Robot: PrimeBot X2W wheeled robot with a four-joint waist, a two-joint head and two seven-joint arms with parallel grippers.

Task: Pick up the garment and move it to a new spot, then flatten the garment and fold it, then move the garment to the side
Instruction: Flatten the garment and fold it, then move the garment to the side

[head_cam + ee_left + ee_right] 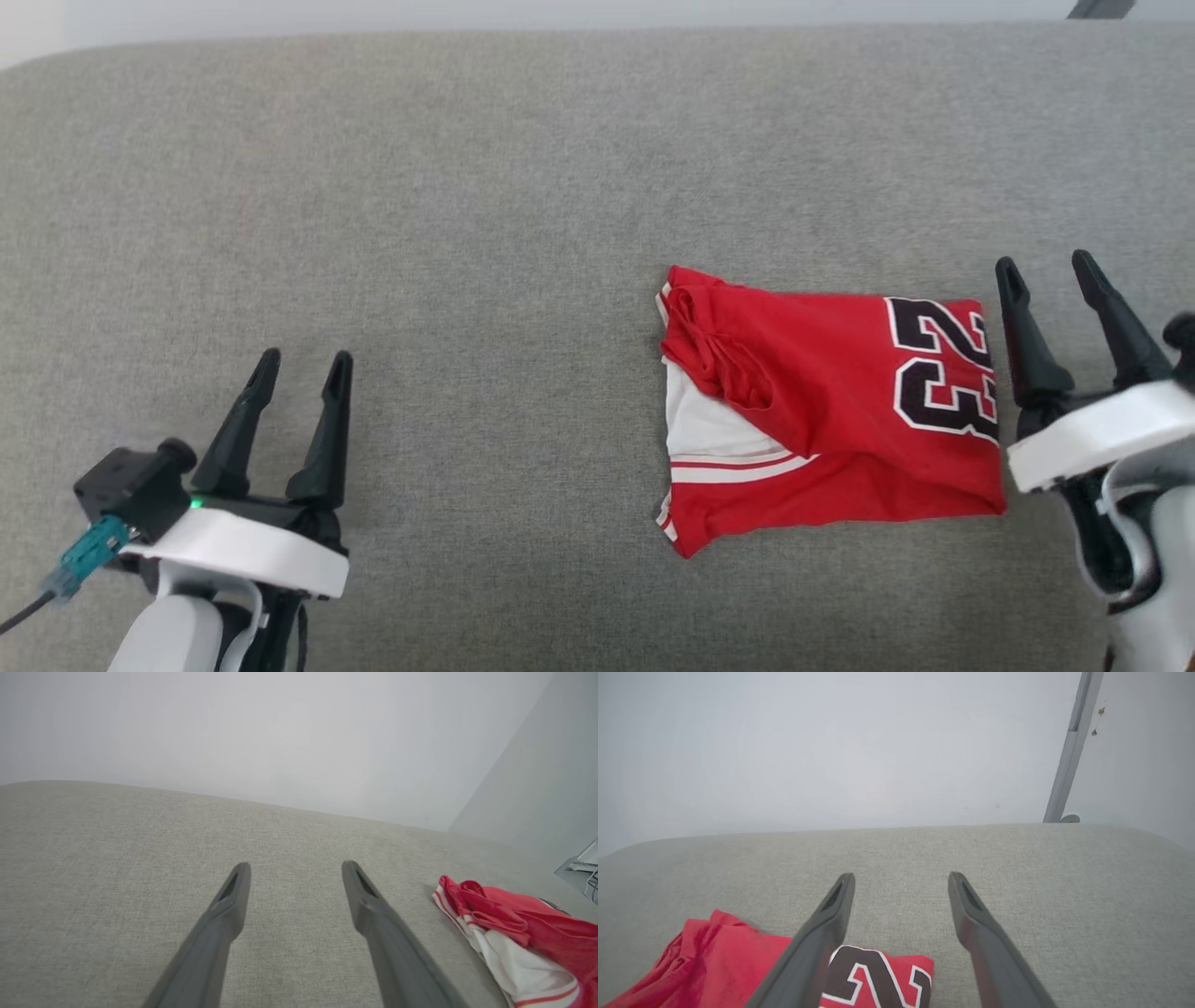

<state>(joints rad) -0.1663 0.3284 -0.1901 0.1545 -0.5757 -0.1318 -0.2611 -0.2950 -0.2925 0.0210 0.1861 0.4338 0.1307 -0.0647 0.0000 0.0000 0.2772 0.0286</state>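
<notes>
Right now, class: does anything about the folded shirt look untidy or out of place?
Yes: the shirt is bunched into a red lump at its left end, with white sleeve fabric showing unevenly beneath.

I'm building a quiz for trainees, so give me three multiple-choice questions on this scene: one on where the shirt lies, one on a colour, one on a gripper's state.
1. Where does the garment lie on the grey cushion?
A. at the cushion's left end
B. next to the right gripper
C. against the far edge

2. What colour is the number on it?
A. black, outlined in white
B. blue
C. yellow

3. How is the right gripper?
A. shut on the garment
B. open and empty
C. shut and empty

Answers: 1 B, the head view shows its edge beside that gripper; 2 A, the 23 is black with a white outline; 3 B, its jaws stand apart with nothing between them.
</notes>
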